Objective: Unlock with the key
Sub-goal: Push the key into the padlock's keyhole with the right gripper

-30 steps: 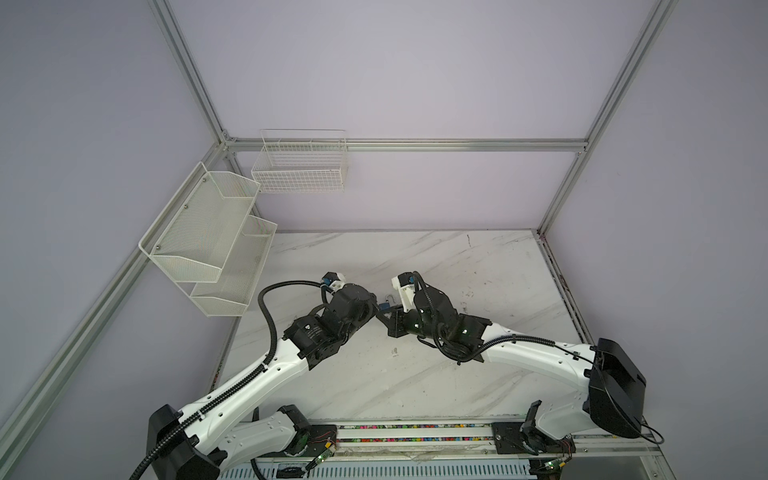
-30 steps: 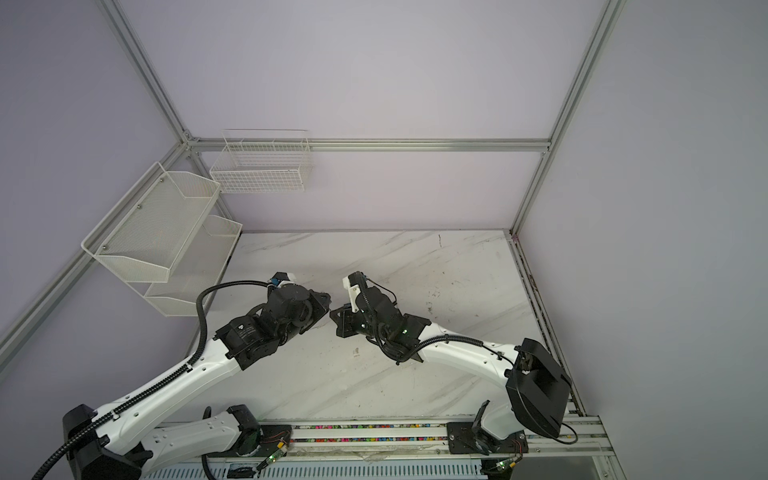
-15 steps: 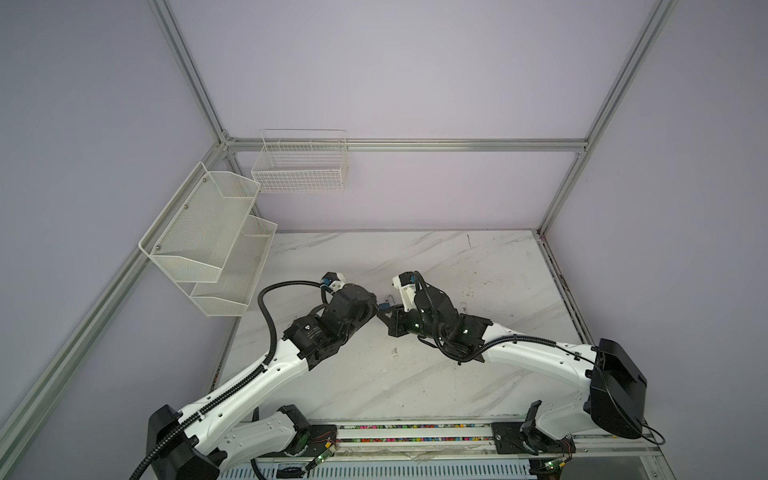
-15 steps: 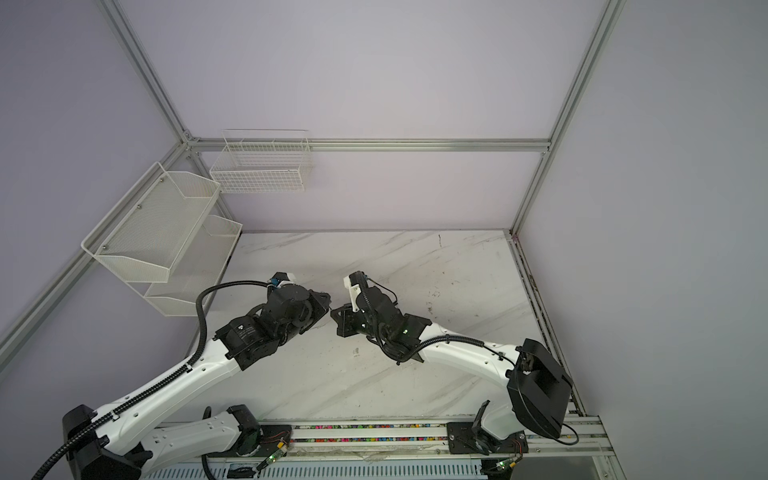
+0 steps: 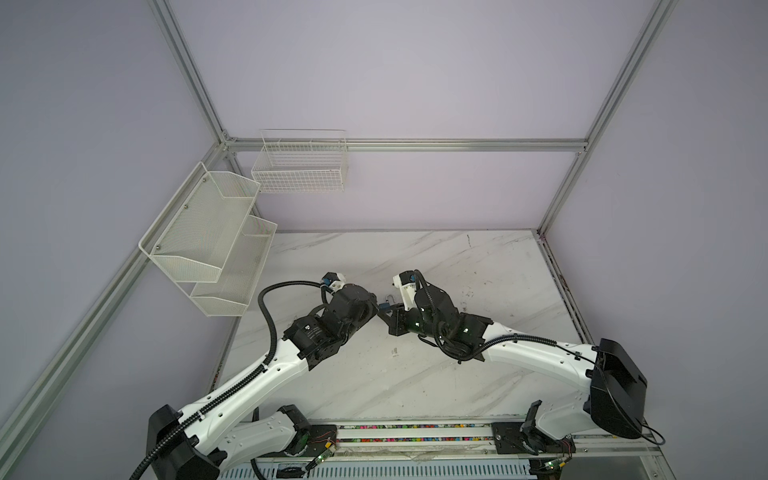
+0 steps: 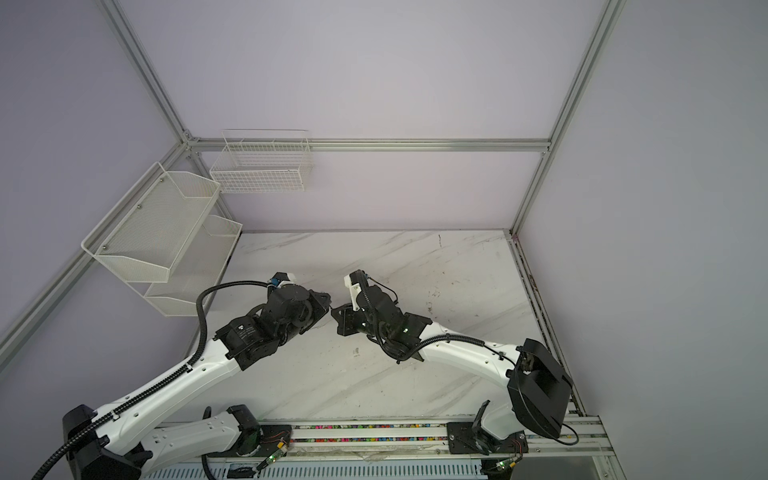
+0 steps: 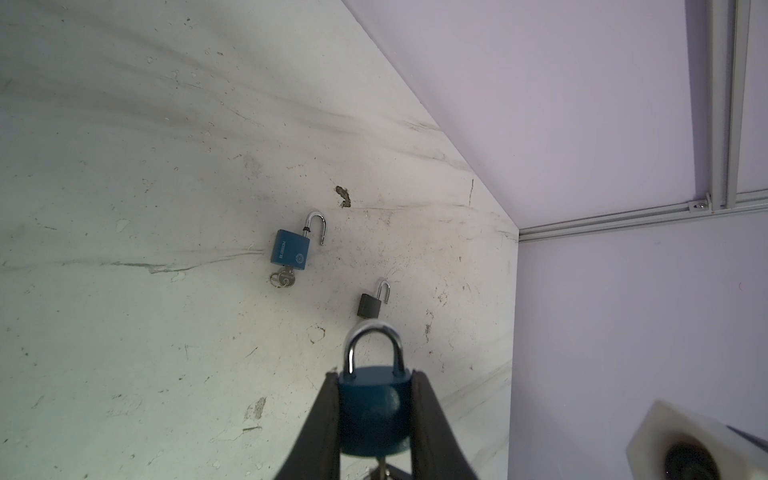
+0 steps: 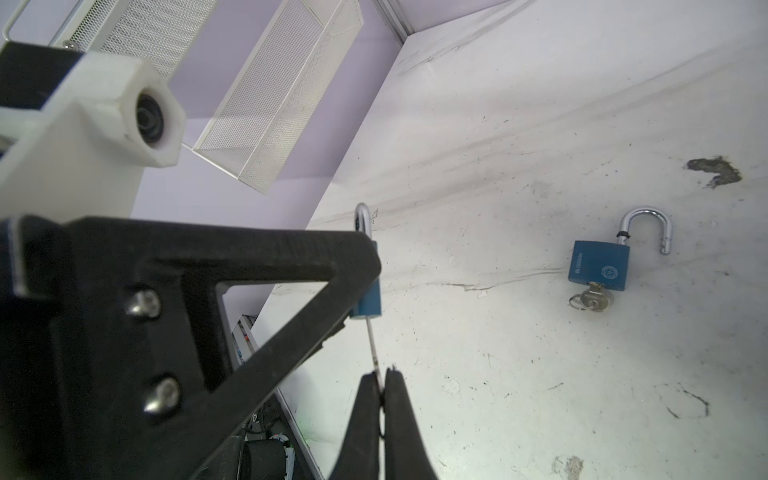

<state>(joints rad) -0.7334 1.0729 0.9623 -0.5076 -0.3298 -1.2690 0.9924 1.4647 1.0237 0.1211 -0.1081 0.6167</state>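
White arms [image 5: 257, 374] with black joints [image 5: 316, 332] and ribbed cables [image 5: 268, 322].

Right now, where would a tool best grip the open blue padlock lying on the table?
Probably its blue body, from above, closing across the two bare side edges: it lies flat, and the open shackle and key occupy both ends.

Blue padlock [image 7: 372, 411]: rounded body, chrome shackle seated shut; was clamped between the left gripper [image 7: 374, 375] fingers. Silver key [image 8: 372, 345]: slim blade entered the padlock's underside; its other end was pinched in the right gripper [image 8: 381, 377].
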